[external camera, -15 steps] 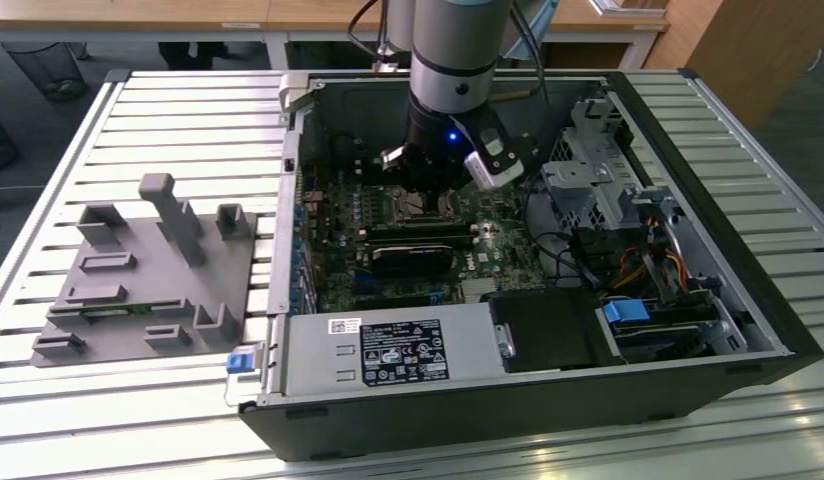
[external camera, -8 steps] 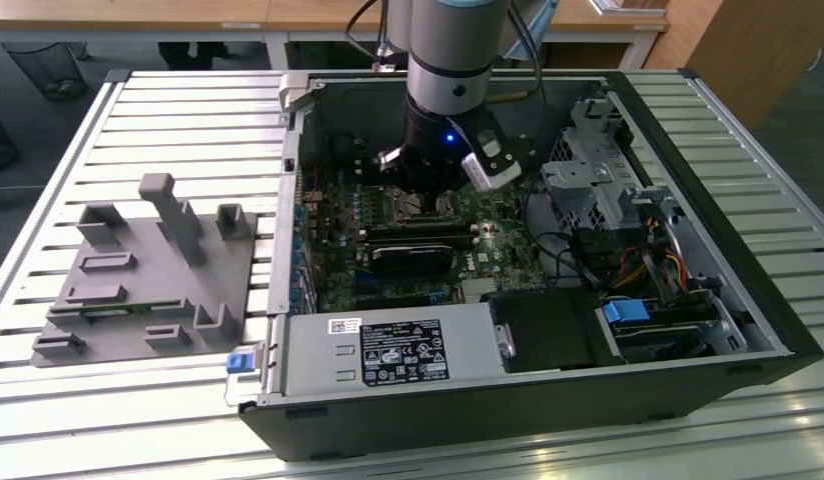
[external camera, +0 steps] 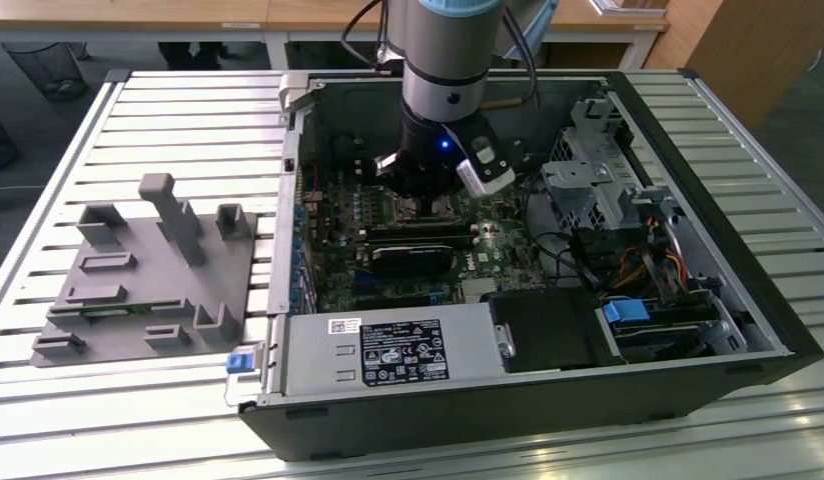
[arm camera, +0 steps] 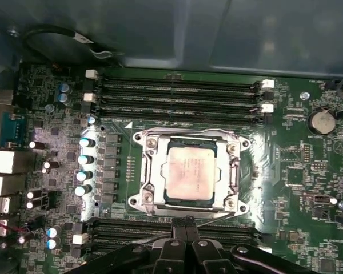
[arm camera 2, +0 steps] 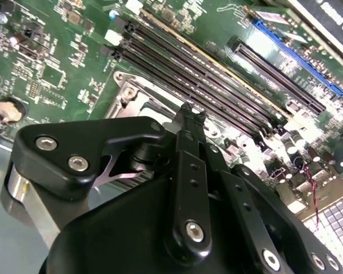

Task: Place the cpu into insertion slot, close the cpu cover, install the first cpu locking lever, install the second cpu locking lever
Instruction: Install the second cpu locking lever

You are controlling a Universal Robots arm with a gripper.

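Though flat, cpu (arm camera: pixel 188 174) face-up in slot (arm camera: pixel 151 171)

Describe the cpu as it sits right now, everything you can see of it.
The cpu is a small flat square chip with a silvery-beige metal face, dulled by a pale smudge across the middle. In the first wrist view it lies flat inside the insertion slot, framed by the silver cpu cover, which looks closed down around it. It sits on the green motherboard between two banks of long black memory slots. The gripper is close to the slot's edge, not touching the chip.
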